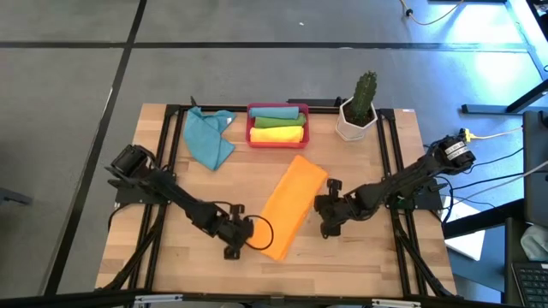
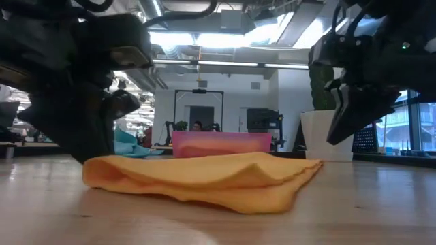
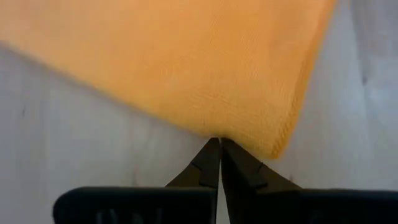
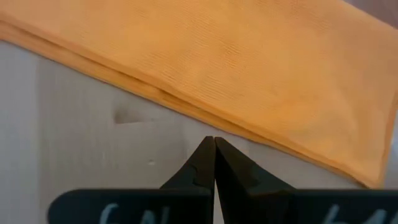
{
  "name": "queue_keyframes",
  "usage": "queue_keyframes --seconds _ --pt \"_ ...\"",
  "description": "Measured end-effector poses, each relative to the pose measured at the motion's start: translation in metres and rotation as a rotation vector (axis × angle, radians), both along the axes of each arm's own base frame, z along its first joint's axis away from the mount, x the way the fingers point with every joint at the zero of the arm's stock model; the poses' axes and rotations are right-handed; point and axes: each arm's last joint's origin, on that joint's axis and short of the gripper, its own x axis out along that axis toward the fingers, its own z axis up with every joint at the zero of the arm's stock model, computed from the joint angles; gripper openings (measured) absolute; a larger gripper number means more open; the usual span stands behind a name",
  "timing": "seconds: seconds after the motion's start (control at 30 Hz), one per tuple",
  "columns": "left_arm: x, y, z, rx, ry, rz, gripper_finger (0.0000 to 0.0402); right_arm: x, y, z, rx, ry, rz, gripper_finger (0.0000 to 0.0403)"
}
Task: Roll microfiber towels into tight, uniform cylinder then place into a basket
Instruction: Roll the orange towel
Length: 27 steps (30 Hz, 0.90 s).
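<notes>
1. High view: a folded orange towel (image 1: 289, 207) lies flat and slantwise on the middle of the desk (image 1: 360, 257), not yet rolled. The left gripper (image 1: 242, 239) sits at the towel's near corner and the right gripper (image 1: 329, 216) just beside its right long edge. Behind it, the red basket (image 1: 277, 141) already holds a blue roll, a green roll (image 1: 279, 112) and a yellow roll (image 1: 277, 133). A teal towel (image 1: 209, 137) lies crumpled to the basket's left, and a cactus pot (image 1: 356, 120) stands to its right.
2. Low view: the orange towel (image 2: 204, 178) is a low, limp fold on the desk, with an arm hanging over each end.
3. Left wrist view: the jaws are pressed together, tips touching the orange towel's (image 3: 186, 68) edge near a corner, holding nothing.
4. Right wrist view: the jaws are pressed together just short of the orange towel's (image 4: 249, 68) layered edge.
5. Judgement: three rolls look done; the orange and teal towels are left to roll and place.
</notes>
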Motion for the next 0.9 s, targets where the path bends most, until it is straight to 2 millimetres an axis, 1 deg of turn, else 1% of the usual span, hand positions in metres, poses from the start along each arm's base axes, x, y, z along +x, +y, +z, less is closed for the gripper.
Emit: queue_keyframes --seconds 0.13,0.23,0.37,0.47,0.6,0.7,0.83,0.9 --pt "0.010 -0.009 -0.003 -0.039 -0.095 -0.109 0.0001 0.000 0.012 0.002 0.023 -0.048 0.038 0.0009" --pt "0.018 -0.016 -0.005 -0.090 -0.159 -0.188 0.0003 0.000 0.026 0.006 0.058 -0.112 0.085 0.0009" --pt "0.025 -0.021 -0.006 -0.099 -0.247 -0.263 0.0010 -0.001 0.046 0.011 0.100 -0.204 0.165 0.0009" --pt "0.027 -0.023 -0.009 -0.096 -0.269 -0.293 0.0015 -0.003 0.059 0.016 0.132 -0.265 0.216 0.0009" --pt "0.026 -0.025 -0.009 -0.092 -0.272 -0.308 0.0020 -0.006 0.074 0.020 0.161 -0.334 0.285 0.0009" --pt "0.023 -0.030 -0.007 -0.069 -0.283 -0.354 0.0022 -0.007 0.087 0.018 0.154 -0.367 0.358 0.0013" --pt "0.016 -0.038 -0.003 0.016 -0.298 -0.419 0.0016 -0.009 0.095 0.011 0.152 -0.364 0.389 0.0038" --pt "0.013 -0.042 0.003 0.090 -0.308 -0.425 0.0013 -0.009 0.096 0.008 0.143 -0.348 0.390 0.0054"
